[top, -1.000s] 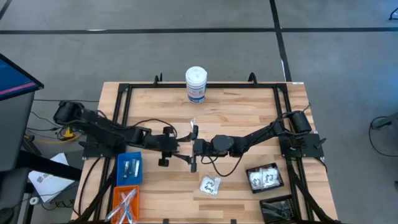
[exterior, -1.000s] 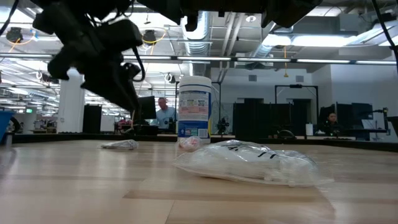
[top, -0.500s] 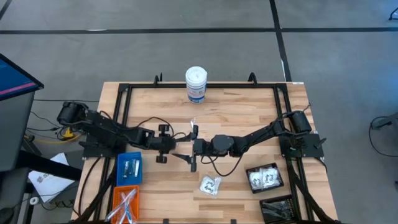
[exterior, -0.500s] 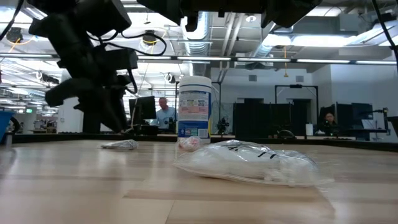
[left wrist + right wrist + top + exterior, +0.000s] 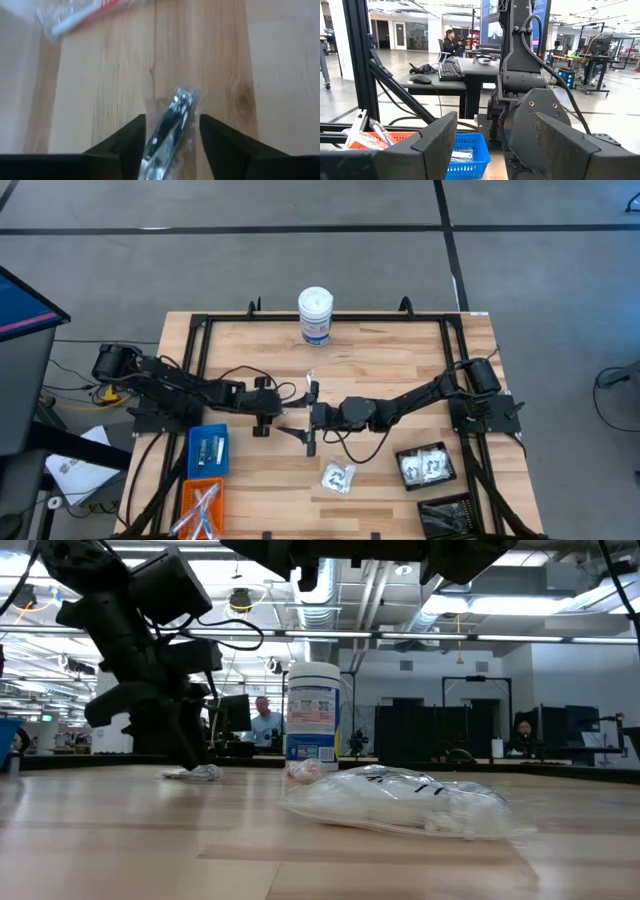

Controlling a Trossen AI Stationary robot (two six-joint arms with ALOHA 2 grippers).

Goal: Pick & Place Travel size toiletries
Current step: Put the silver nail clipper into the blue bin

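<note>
A small clear packet (image 5: 170,130) with a slim silver-and-dark piece inside lies flat on the wood; in the low view the same packet (image 5: 206,772) shows at the gripper's foot. My left gripper (image 5: 172,150) is open, slanting down over it, one finger on each side. In the high view my left gripper (image 5: 282,418) is at mid-table. A packet with a white-and-red stick (image 5: 85,12) lies just beyond. My right gripper (image 5: 495,145) stands level above the table, wide open and empty, facing the left arm; its place in the high view is (image 5: 306,422). My left gripper comes at the packet from above, slanting, with its fingers (image 5: 127,145) along the packet's two long sides. The crinkly wrapper's edges (image 5: 194,107) reach close to both fingers; whether they touch I cannot tell. The packet lies flat on the table.
A tall white canister (image 5: 315,315) stands at the far edge. A blue bin (image 5: 208,450) and an orange bin (image 5: 200,505) sit near left, black bins (image 5: 427,465) near right. A bigger clear packet (image 5: 338,477) lies near the front, with bare wood around it.
My left gripper has come down from above the table to the small packet and now stands steeper, its fingertips at table height. The packet has stayed where it lay.
</note>
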